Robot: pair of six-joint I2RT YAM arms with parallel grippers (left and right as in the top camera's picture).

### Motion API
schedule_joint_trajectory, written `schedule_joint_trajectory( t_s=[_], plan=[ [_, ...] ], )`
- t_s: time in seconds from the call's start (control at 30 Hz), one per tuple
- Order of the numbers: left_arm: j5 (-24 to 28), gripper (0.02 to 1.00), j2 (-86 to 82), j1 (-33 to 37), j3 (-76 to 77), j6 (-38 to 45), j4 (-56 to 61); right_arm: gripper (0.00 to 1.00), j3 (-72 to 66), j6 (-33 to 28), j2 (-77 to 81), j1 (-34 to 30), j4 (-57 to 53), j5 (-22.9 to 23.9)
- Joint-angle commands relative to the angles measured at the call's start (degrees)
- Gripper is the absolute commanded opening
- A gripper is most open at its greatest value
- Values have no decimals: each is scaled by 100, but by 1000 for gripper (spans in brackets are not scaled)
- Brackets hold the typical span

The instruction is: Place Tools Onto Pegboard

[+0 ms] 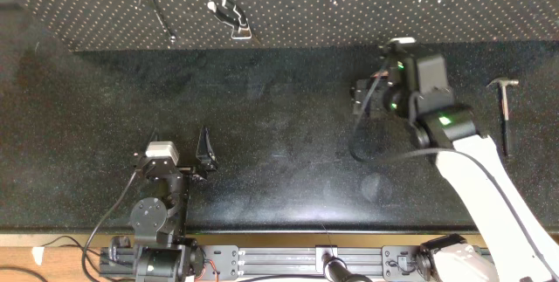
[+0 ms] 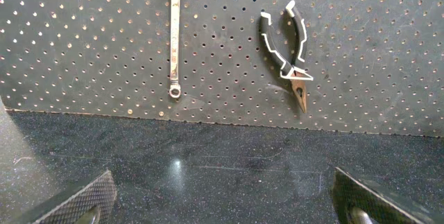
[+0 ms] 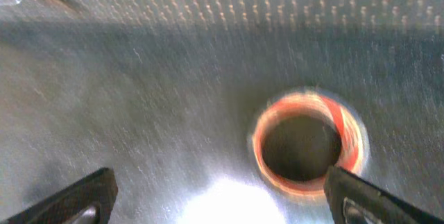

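one hammer (image 1: 504, 116) — dark handle, metal head

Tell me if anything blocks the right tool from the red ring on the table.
Nothing visible does. The right tool hangs open above the red ring, and only bare black table lies between them.

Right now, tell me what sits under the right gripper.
A red-orange ring lies flat on the dark table below the open right gripper. Its hole looks dark; the table beneath its rim is covered.
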Motion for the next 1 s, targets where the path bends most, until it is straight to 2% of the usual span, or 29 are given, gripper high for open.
schedule_joint_trajectory(
  t_s=[0.03, 0.1, 0.23, 0.3, 0.43, 0.5, 0.53, 0.6, 0.63, 0.73, 0.8, 0.87, 0.9, 1.0],
  plan=[
    [57, 993, -55, -24, -11, 92, -44, 974, 1182, 107, 1263, 302, -885, 457],
    [57, 993, -55, -24, -11, 92, -44, 976, 1620, 181, 1961, 302, -1353, 564],
    [57, 996, -55, -24, -11, 92, -44, 976, 1637, 328, 2406, 302, -1364, 570],
    [57, 993, -55, -24, -11, 92, -44, 976, 1635, 328, 2529, 302, -1364, 719],
    [57, 996, -55, -24, -11, 92, -44, 950, 1635, 74, 2787, 302, -1368, 887],
    [57, 996, -55, -24, -11, 92, -44, 643, 1635, -179, 2859, 302, -1366, 890],
    [57, 996, -55, -24, -11, 92, -44, 553, 1635, -238, 2874, 302, -1366, 901],
    [57, 998, -55, -24, -11, 92, -44, 137, 1635, -238, 2883, 302, -1368, 1176],
    [57, 998, -55, -24, -11, 92, -44, 77, 1635, -326, 2883, 302, -1370, 1185],
    [57, 993, -55, -24, -11, 92, -44, 77, 1635, -361, 2691, 387, -1263, 1163],
    [57, 996, -55, -24, -11, 92, -44, 75, 1635, -319, 1950, 667, -748, 1161],
    [57, 993, -55, -24, -11, 92, -44, 75, 1635, -317, 846, 1132, 304, 1189],
    [57, 996, -55, -24, -11, 92, -44, 75, 1635, -317, 470, 1353, 933, 1377],
    [57, 996, -55, -24, -11, 92, -44, 77, 1635, -319, 350, 1491, 1720, 1467]
  ],
)
